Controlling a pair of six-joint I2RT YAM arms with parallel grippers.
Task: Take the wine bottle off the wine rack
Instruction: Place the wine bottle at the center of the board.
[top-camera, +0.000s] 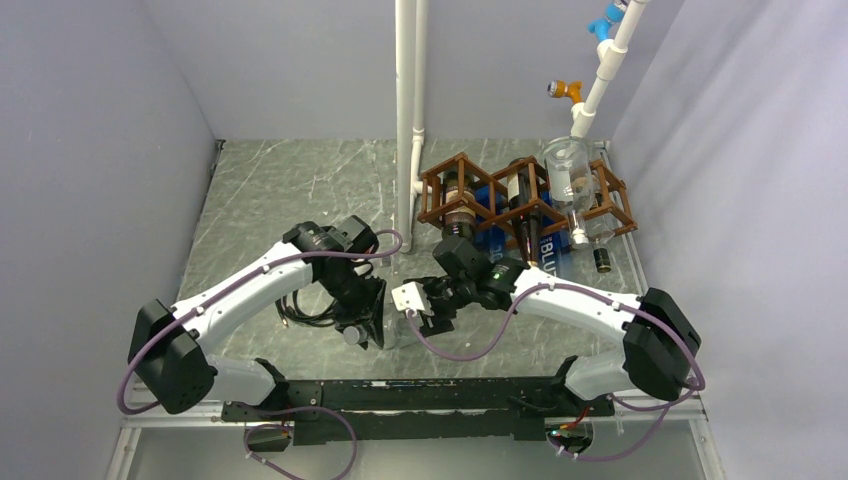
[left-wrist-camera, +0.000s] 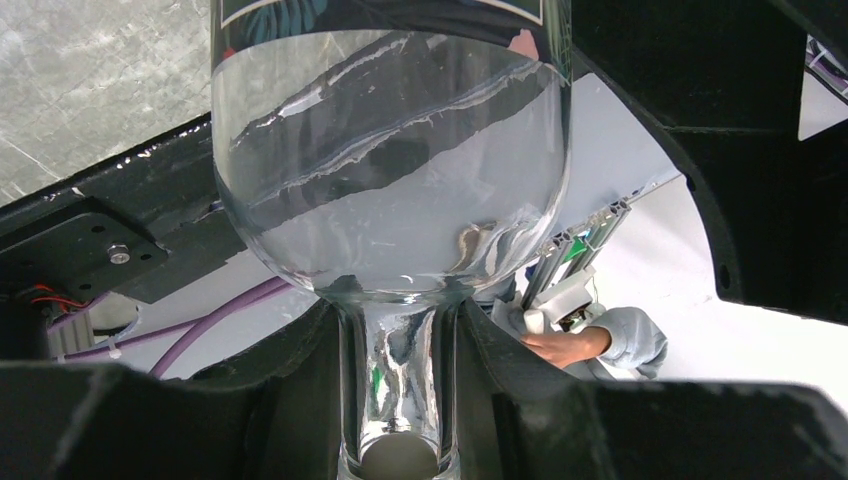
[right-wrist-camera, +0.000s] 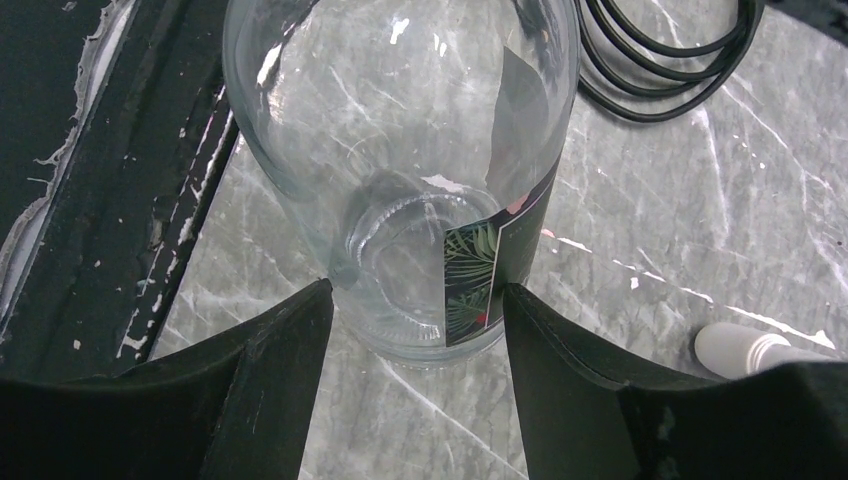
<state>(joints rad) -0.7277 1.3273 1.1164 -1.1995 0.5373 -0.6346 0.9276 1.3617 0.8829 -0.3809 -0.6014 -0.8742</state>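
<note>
Left gripper (left-wrist-camera: 395, 335), fingers close under the left wrist lens: clamped narrow on the neck of a clear wine bottle (left-wrist-camera: 390, 180), glass pinched from both sides, mouth toward the wrist. Hold looks firm as far as seen

Right gripper (right-wrist-camera: 415, 290): jaws about half open, astride the base of the same bottle. The bottle fills the gap between the fingers, so it is likely gripped here too. Dark leaf-print label sits on the side of the right-hand finger

Bottle position: tilted neck-up between the two grippers, low over the marble table (top-camera: 290, 190), near-centre, well apart from the wine rack (top-camera: 463, 158) at the far right. Resting on the table or above it: held clear above it

Progress (judgement): the removal itself looks done, as the bottle is fully out of the rack. Left to do: settle it on the table and let go

Surroundings: the rack holds a dark bottle (top-camera: 460, 205) in its left cell, a blue-labelled bottle (top-camera: 545, 245) jutting toward the near side, and another clear bottle (top-camera: 570, 175) at its right. Small dark cap-like piece (top-camera: 603, 260) lies on the table near the rack's right end. White pipe (top-camera: 408, 120) stands just left of the rack. Black cable coil (right-wrist-camera: 650, 100) lies on the table just left of the left gripper. Black base rail (top-camera: 420, 392) runs along the near edge, close to the bottle. Coil and rail are the likeliest things to foul a set-down
</note>
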